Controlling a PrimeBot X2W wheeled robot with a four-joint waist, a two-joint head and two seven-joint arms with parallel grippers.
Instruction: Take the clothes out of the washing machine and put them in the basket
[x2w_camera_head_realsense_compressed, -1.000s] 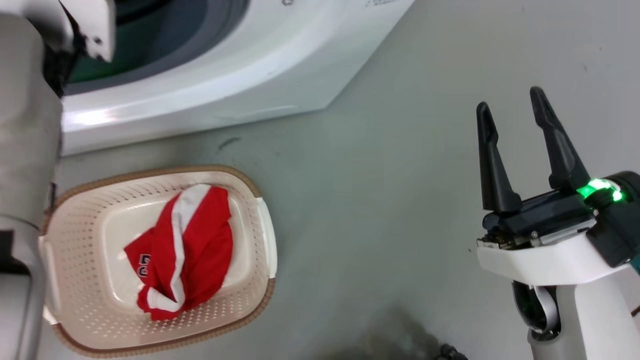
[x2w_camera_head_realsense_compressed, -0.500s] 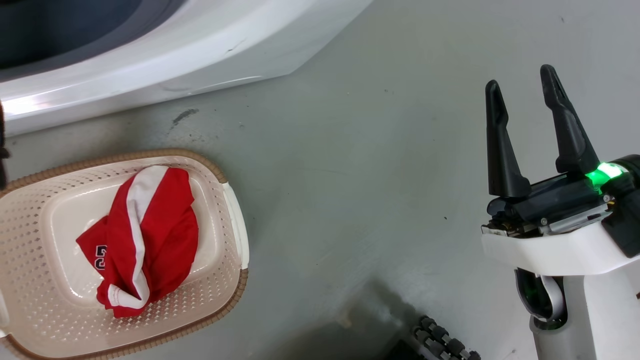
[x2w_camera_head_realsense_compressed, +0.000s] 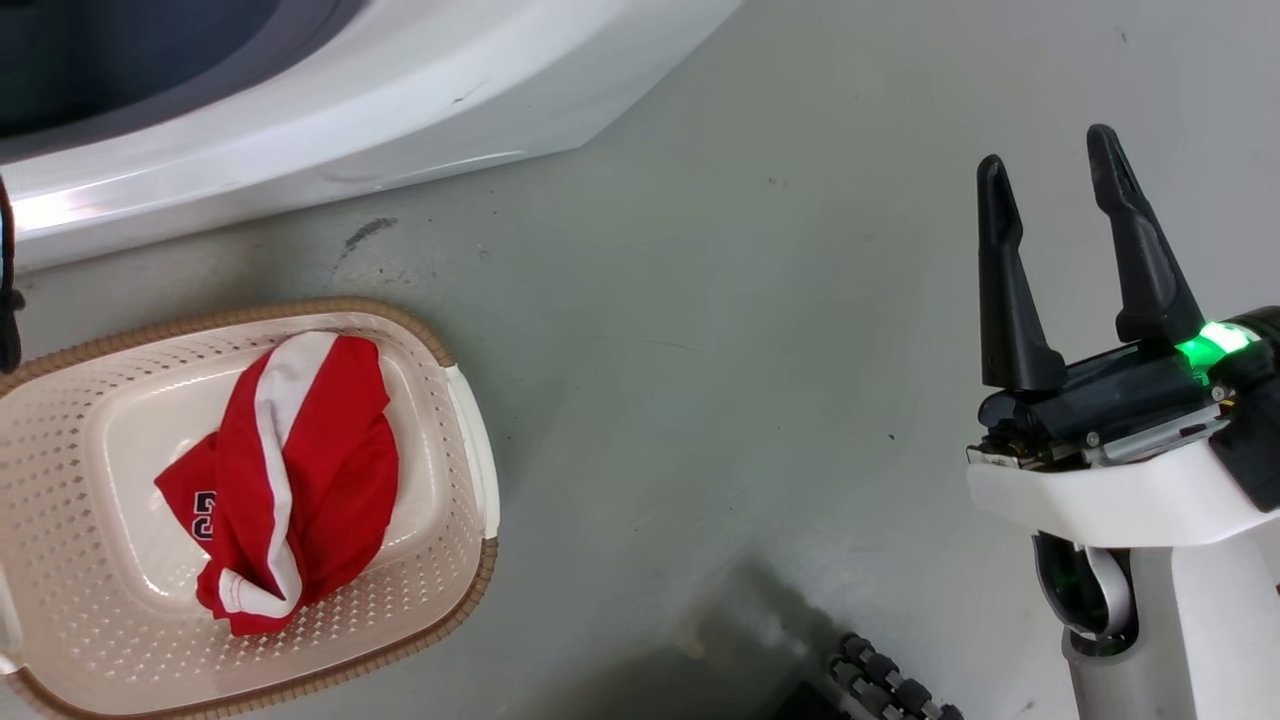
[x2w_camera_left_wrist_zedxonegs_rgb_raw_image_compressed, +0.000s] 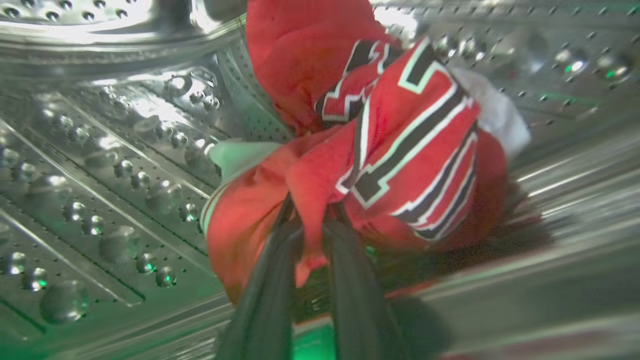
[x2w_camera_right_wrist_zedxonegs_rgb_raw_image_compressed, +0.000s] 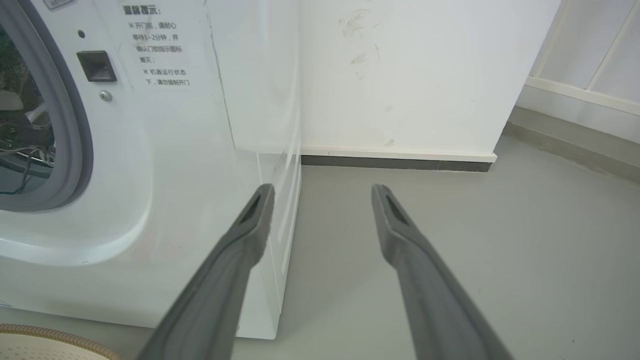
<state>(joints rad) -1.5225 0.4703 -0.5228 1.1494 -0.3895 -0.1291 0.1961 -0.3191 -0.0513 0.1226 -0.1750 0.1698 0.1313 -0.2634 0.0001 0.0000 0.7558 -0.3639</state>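
Observation:
Inside the perforated steel drum (x2w_camera_left_wrist_zedxonegs_rgb_raw_image_compressed: 100, 165) of the washing machine (x2w_camera_head_realsense_compressed: 420, 90), a red jersey (x2w_camera_left_wrist_zedxonegs_rgb_raw_image_compressed: 400, 150) with black white-outlined numerals lies bunched. My left gripper (x2w_camera_left_wrist_zedxonegs_rgb_raw_image_compressed: 312, 220) is shut on a fold of its red fabric. In the head view, another red garment (x2w_camera_head_realsense_compressed: 290, 480) with white trim lies in the cream basket (x2w_camera_head_realsense_compressed: 440, 580) on the floor in front of the machine. At the right, my right gripper (x2w_camera_head_realsense_compressed: 1050, 170) hangs open over bare floor with nothing between its fingers. The right wrist view shows the machine's front (x2w_camera_right_wrist_zedxonegs_rgb_raw_image_compressed: 165, 150) and grey door ring (x2w_camera_right_wrist_zedxonegs_rgb_raw_image_compressed: 75, 135).
Grey floor (x2w_camera_head_realsense_compressed: 700, 350) stretches between the basket and my right arm. A white wall (x2w_camera_right_wrist_zedxonegs_rgb_raw_image_compressed: 400, 75) with a dark baseboard stands beside the machine. Part of the robot's base with black rollers (x2w_camera_head_realsense_compressed: 885, 685) shows at the bottom edge of the head view.
The head camera shifted between one second ago and half a second ago, sliding the basket and machine left in the picture. Since then the right gripper has edged slightly up; the basket's garment lies unchanged.

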